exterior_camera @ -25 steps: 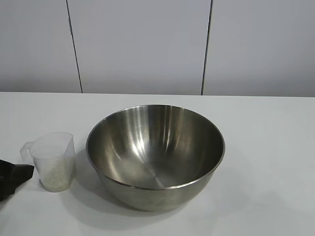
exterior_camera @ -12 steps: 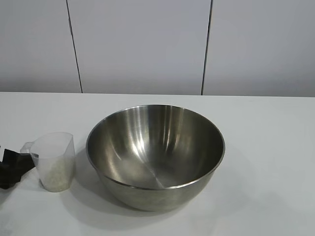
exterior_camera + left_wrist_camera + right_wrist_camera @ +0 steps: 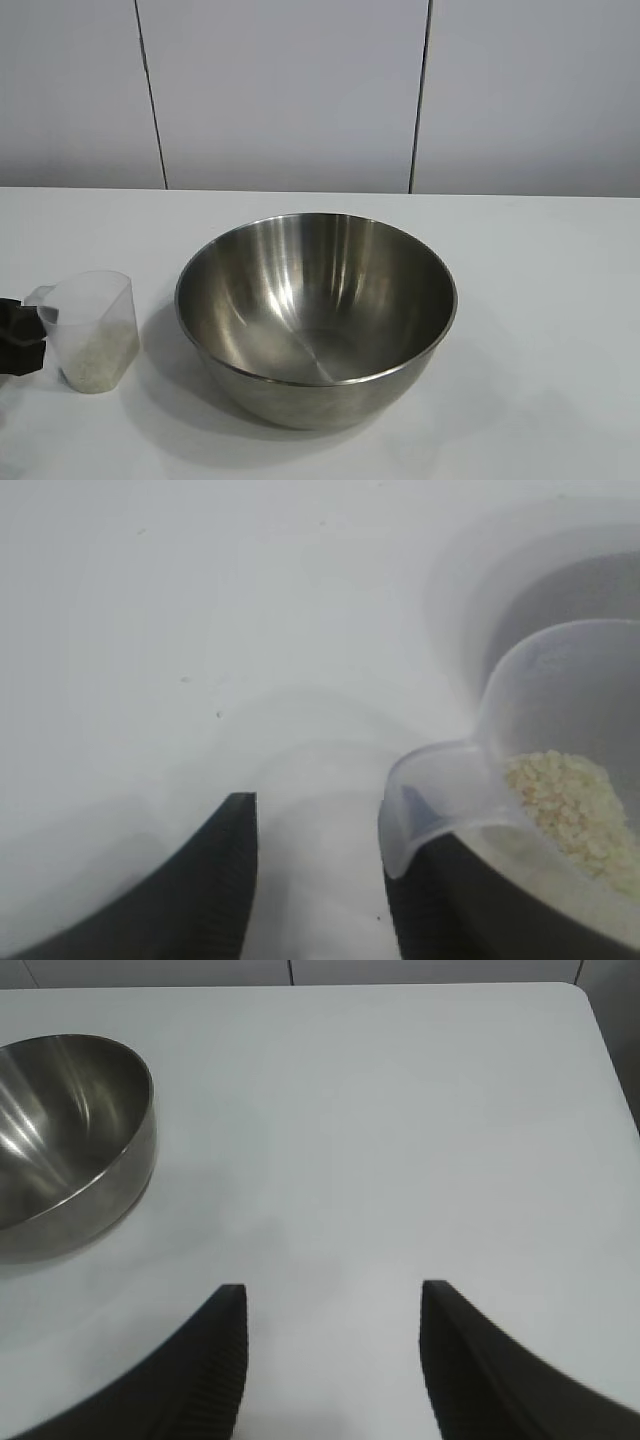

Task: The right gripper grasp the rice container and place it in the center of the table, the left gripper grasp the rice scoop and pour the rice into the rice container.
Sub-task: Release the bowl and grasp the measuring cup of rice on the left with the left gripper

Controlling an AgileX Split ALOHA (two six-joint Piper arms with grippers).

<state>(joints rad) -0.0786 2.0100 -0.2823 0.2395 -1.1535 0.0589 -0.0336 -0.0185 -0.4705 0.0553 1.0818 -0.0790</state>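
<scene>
The rice container (image 3: pixel 315 310), a big shiny steel bowl, stands empty at the middle of the white table (image 3: pixel 540 300). Left of it stands the rice scoop (image 3: pixel 90 330), a clear plastic cup with rice (image 3: pixel 95 362) in its bottom. My left gripper (image 3: pixel 18 335) is at the table's left edge, right at the scoop's side tab. In the left wrist view the tab (image 3: pixel 440 790) lies over one finger; the gap of the left gripper (image 3: pixel 320 815) holds nothing. The rice (image 3: pixel 570 800) shows inside the cup. My right gripper (image 3: pixel 332 1287) hovers open over bare table, well away from the bowl (image 3: pixel 60 1130).
A pale panelled wall (image 3: pixel 290 90) runs behind the table's far edge. The right wrist view shows the table's rounded corner (image 3: pixel 585 1000) and a wide stretch of bare tabletop between the right gripper and the bowl.
The left gripper's fingers have drawn closer together at the scoop's tab. The scoop has slid a little to the left, away from the bowl. The bowl has stayed put.
</scene>
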